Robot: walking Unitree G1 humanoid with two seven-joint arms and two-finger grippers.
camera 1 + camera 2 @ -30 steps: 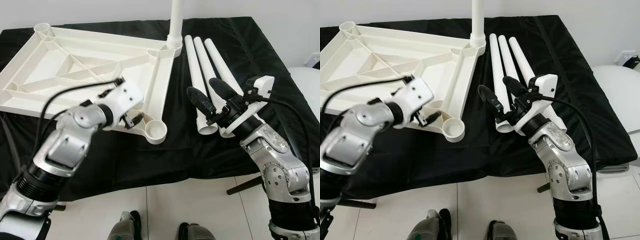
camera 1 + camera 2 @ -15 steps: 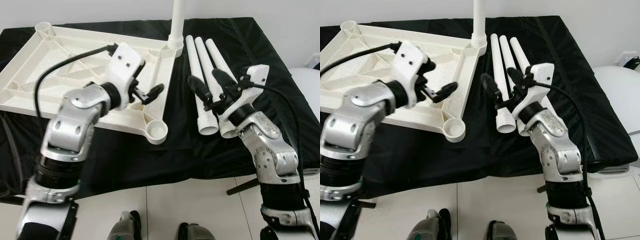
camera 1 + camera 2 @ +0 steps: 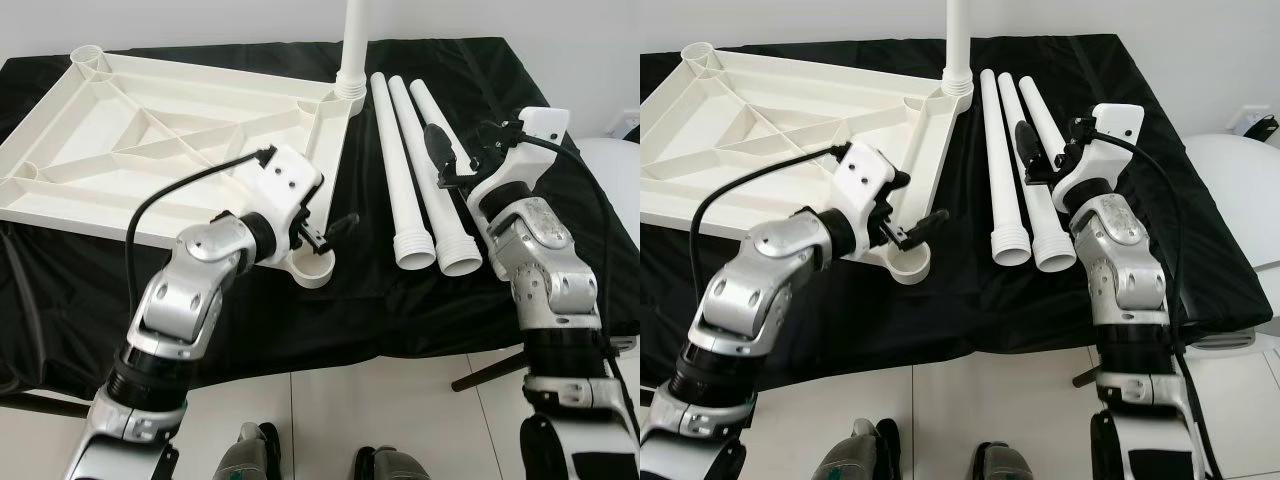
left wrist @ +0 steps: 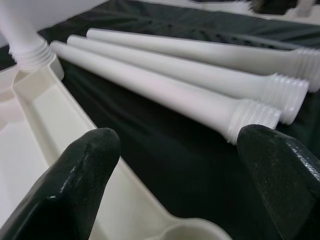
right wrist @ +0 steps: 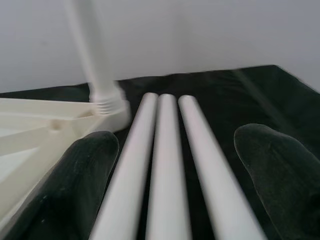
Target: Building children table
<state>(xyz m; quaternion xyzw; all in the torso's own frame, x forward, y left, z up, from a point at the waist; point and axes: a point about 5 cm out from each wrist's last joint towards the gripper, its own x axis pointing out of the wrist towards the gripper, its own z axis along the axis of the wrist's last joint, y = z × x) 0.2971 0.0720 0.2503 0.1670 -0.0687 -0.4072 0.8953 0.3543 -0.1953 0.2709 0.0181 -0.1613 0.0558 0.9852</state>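
The white tabletop (image 3: 150, 140) lies upside down on the black cloth. One white leg (image 3: 352, 40) stands upright in its far right corner socket. Three loose legs (image 3: 415, 170) lie side by side to the right, threaded ends toward me. My left gripper (image 3: 330, 225) is open just above the near right corner socket (image 3: 315, 265), pointing toward the loose legs (image 4: 165, 85). My right gripper (image 3: 1050, 145) hovers open over the middle of the loose legs (image 5: 165, 165), holding nothing, and faces the upright leg (image 5: 95, 60).
The black-covered table (image 3: 250, 320) ends close in front of me, with white floor tiles (image 3: 330, 420) below. A white rounded object (image 3: 615, 165) stands off the table's right side. A white wall rises behind the table.
My left gripper swung from over the tabletop's ribs down toward the near right corner socket. My right gripper moved away from the legs' threaded ends toward their middle.
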